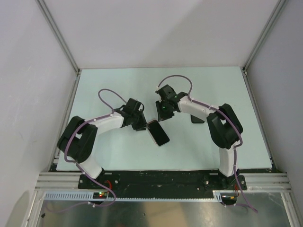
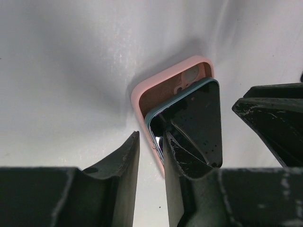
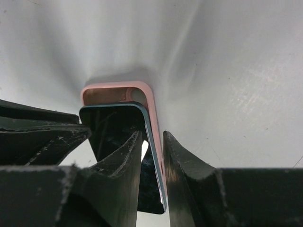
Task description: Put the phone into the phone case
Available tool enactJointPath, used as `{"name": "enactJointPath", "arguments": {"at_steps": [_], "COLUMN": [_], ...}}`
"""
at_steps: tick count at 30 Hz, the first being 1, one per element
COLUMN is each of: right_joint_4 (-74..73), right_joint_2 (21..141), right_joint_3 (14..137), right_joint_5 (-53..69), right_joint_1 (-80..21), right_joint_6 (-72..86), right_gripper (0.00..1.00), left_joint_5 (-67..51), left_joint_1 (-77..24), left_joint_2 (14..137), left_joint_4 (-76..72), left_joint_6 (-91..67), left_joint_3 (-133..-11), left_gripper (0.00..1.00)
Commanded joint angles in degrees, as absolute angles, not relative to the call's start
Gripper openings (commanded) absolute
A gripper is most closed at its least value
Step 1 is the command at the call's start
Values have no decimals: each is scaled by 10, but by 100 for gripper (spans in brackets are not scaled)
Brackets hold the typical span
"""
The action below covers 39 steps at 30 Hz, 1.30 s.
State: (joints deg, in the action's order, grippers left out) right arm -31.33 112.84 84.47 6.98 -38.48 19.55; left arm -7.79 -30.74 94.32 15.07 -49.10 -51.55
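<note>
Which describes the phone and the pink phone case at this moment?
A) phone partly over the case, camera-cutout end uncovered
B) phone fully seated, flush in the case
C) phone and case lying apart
A: the phone overlaps the phone case, whose inner camera-cutout end shows beyond it.

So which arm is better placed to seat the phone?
Left, probably: the left gripper straddles the edge where the phone sits clear of the phone case rim; by the right gripper it looks snug.

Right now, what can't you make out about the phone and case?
- Both wrist views: near end of the phone in the phone case, covered by the jaws.
- Wrist views: whether the jaws actually pinch it, contact unclear.
- Top view: dark object beside right arm, partly hidden, too small.
</note>
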Motion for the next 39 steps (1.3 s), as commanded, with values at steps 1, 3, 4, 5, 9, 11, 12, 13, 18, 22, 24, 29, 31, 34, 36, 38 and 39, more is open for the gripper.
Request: {"name": "enactJointPath", "arguments": {"at_steps": [1, 3, 4, 5, 9, 11, 12, 13, 18, 22, 24, 29, 31, 34, 36, 38, 39], "right_joint_4": [-292, -291, -290, -289, -286, -285, -285, -284, -284, -282, -282, -280, -280, -280, -281, -289, -294], "right_joint_2": [1140, 1144, 1146, 1148, 1154, 1156, 1157, 1158, 1166, 1175, 1178, 1185, 1188, 1195, 1201, 1210, 1216], "right_joint_3": [837, 836, 836, 836, 836, 837, 837, 838, 841, 841, 841, 841, 841, 842, 844, 851, 855], "right_joint_5": [74, 75, 76, 76, 78, 80, 80, 81, 82, 85, 87, 82, 76, 68, 61, 51, 41], "right_joint_1": [-389, -390, -390, -391, -392, -392, -392, -392, -394, -395, -395, -402, -406, -412, -414, -416, -417], "right_joint_6": [187, 186, 186, 186, 186, 186, 187, 187, 188, 189, 190, 192, 193, 196, 197, 197, 197], "right_gripper": [29, 29, 29, 29, 29, 29, 29, 29, 29, 29, 29, 27, 25, 22, 20, 19, 19], "left_joint_5": [-57, -55, -54, -54, -49, -47, -47, -47, -46, -43, -42, -42, -43, -45, -46, -45, -44], "left_joint_1": [-311, -311, -311, -311, -311, -311, -311, -311, -311, -311, -311, -311, -310, -310, -311, -310, -310], "left_joint_2": [945, 949, 951, 952, 958, 961, 963, 965, 973, 976, 975, 972, 973, 974, 976, 976, 974], "left_joint_4": [141, 141, 141, 141, 141, 141, 141, 141, 141, 141, 142, 141, 142, 142, 142, 142, 142], "left_joint_6": [-494, -493, -493, -492, -489, -489, -489, -489, -489, -488, -488, -489, -491, -491, -491, -488, -486], "left_joint_3": [-531, -530, -531, -531, -535, -535, -536, -537, -542, -543, -542, -540, -540, -542, -544, -546, -547], "left_gripper": [31, 30, 30, 30, 28, 28, 27, 27, 24, 23, 22, 22, 22, 22, 22, 22, 22]}}
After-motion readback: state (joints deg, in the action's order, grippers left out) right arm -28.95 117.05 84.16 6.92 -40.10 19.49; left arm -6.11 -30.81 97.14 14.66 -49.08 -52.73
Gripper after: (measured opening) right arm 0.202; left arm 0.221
